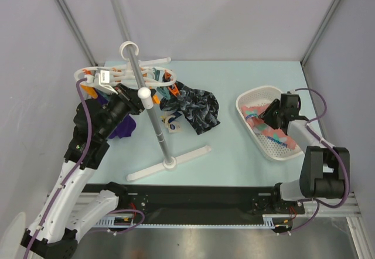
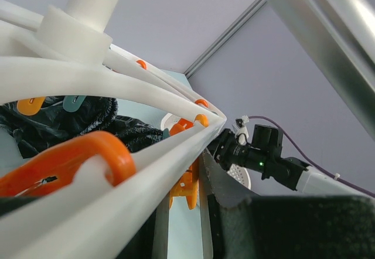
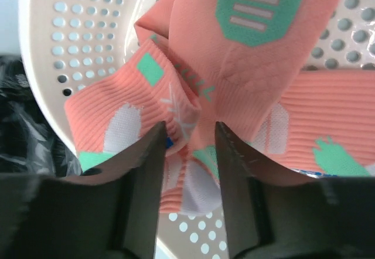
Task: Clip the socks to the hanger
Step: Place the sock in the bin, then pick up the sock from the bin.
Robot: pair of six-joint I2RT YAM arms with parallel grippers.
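The white hanger (image 1: 117, 74) with orange and teal clips hangs on the pole at the back left. A black-grey marbled sock (image 1: 196, 109) hangs from its right side, and a purple sock (image 1: 124, 129) shows below my left arm. My left gripper (image 1: 120, 105) is right under the hanger ring. In the left wrist view the ring's bar (image 2: 146, 171) crosses in front of the jaws and an orange clip (image 2: 186, 188) sits near the tips. My right gripper (image 1: 270, 113) is down in the basket, its jaws opening around a fold of a salmon-pink sock (image 3: 246, 65).
The grey pole stand (image 1: 153, 121) with its white cross base (image 1: 170, 164) stands mid-left. The white mesh basket (image 1: 258, 92) sits at the right and holds the salmon socks (image 1: 270, 133). A small white and blue piece (image 1: 173, 122) lies by the pole.
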